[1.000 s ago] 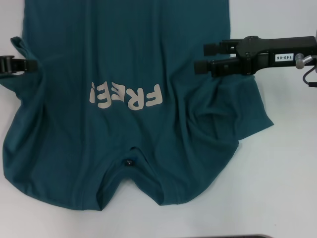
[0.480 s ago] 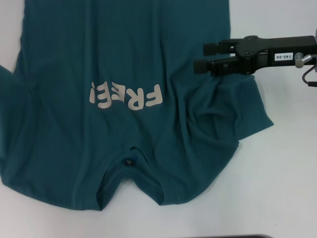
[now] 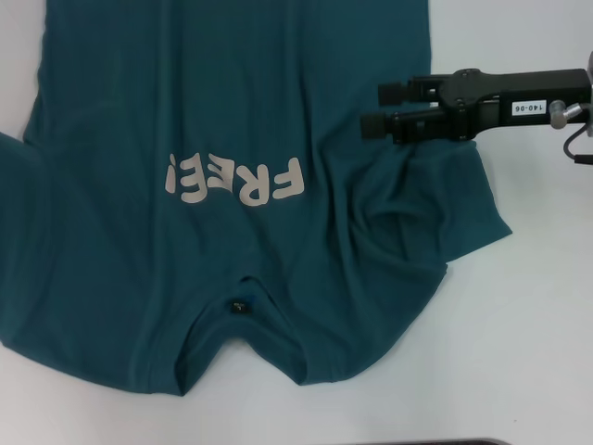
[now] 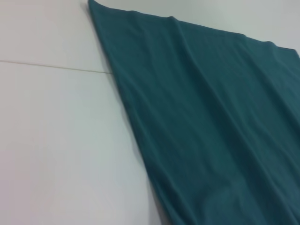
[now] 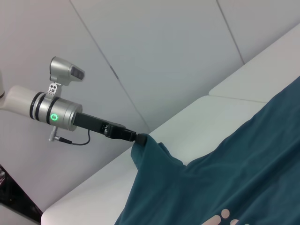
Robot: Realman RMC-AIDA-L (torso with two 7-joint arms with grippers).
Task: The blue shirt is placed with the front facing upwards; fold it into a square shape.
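The blue shirt [image 3: 232, 111] lies front up on the white table [image 3: 519, 324], with its "FREE!" print [image 3: 236, 181] and neck label [image 3: 241, 305] towards me. My right gripper [image 3: 375, 108] hovers over the shirt's right side by the rumpled sleeve [image 3: 454, 213], its fingers apart with only cloth beneath. My left gripper is outside the head view. In the right wrist view the left gripper [image 5: 137, 138] is shut on a raised peak of the blue shirt [image 5: 225, 178] at its left sleeve. The left wrist view shows only smooth teal cloth [image 4: 211, 117] on the table.
A seam [image 4: 47, 65] runs across the white table beside the shirt's edge. Bare table [image 3: 519, 371] lies right of and in front of the shirt. A dark edge [image 3: 435, 442] shows at the table's near side. Grey wall panels [image 5: 164, 42] stand behind the left arm.
My left gripper has moved leftwards out of the head view, drawing the left sleeve outwards with it. The right gripper has crept slightly left.
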